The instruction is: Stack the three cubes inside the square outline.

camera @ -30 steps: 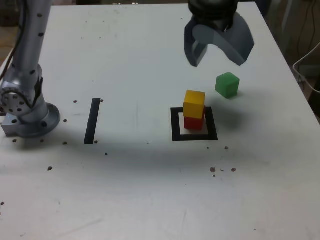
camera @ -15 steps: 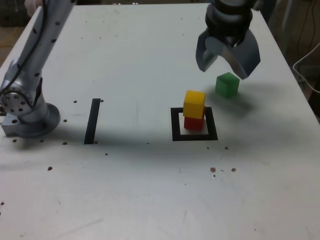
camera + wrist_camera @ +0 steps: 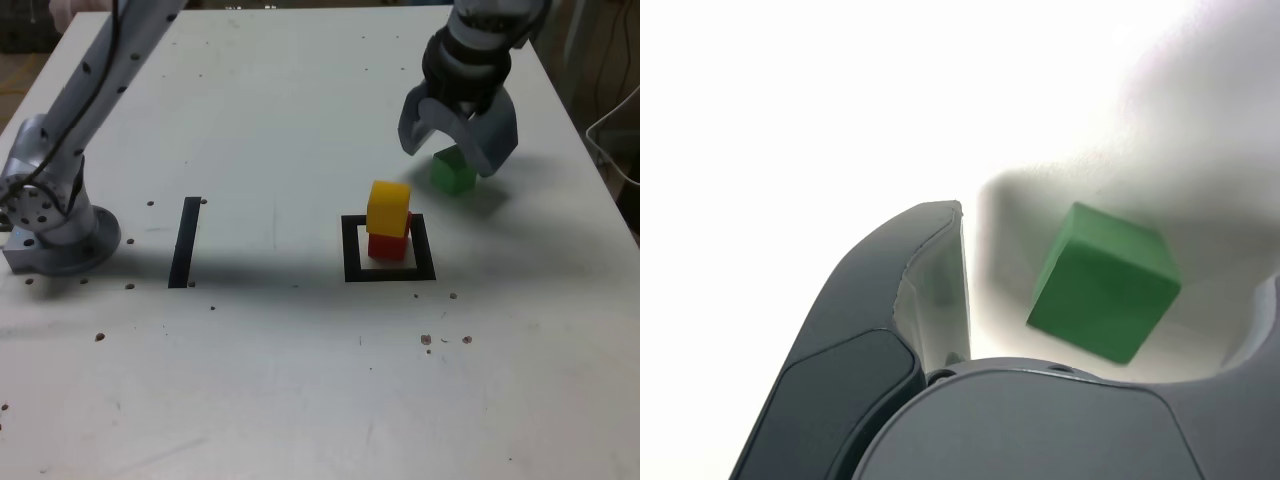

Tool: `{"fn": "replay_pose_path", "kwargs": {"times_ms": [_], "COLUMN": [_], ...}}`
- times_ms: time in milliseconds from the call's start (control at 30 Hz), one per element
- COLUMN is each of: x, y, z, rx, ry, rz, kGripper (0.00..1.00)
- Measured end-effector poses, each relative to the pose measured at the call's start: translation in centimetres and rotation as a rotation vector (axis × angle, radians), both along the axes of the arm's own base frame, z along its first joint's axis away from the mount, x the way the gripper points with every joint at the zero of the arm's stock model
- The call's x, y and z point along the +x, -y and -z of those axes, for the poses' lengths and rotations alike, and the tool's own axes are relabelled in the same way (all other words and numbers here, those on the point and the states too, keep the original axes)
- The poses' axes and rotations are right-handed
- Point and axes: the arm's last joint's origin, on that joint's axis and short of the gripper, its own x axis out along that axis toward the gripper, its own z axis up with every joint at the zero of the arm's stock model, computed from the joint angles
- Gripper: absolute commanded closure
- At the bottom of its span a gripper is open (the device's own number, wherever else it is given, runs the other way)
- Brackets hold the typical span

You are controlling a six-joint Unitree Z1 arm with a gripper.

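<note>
Hovering over the green cube [image 3: 452, 173] with the tool [image 3: 458, 140] spread wide and gripping nothing. Sitting on the white surface [image 3: 280, 120], that cube, to the exterior view's right of the square outline [image 3: 350, 250] and a little farther back, apart from it. Already standing inside the outline: the yellow cube [image 3: 388, 206] resting on the red cube [image 3: 386, 245], slightly askew.

Picking up the green one looks like the step in hand. Appearing between the jaws in the wrist view, the cube [image 3: 1105, 281], but turned at an angle to the visible finger [image 3: 935, 290], so probably worth squaring the wrist to two opposite faces before clamping. Lowering until the fingers are flanking the sides rather than pressing the top edge, then squeezing gently to avoid skidding the block across the surface. Afterwards, lifting well clear of the yellow cube before crossing over, since nudging that leaning pair risks toppling it.
</note>
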Motion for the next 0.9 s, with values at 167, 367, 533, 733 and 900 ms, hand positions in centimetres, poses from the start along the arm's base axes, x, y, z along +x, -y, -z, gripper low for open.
{"fn": "replay_pose_path", "kwargs": {"times_ms": [167,367,533,733,900], "x": [0.38,0.7,0.79,0.75,0.75], "y": [-0.36,-0.48,-0.71,-0.7,-0.7], "z": [0.4,0.37,0.45,0.57,0.59], "rx": [-0.002,-0.015,-0.035,-0.036,-0.036], "ry": [-0.003,0.004,0.0,-0.003,-0.004], "rz": [0.004,0.017,0.021,0.02,0.021], "kGripper": [0.13,0.22,0.35,0.46,0.64]}}
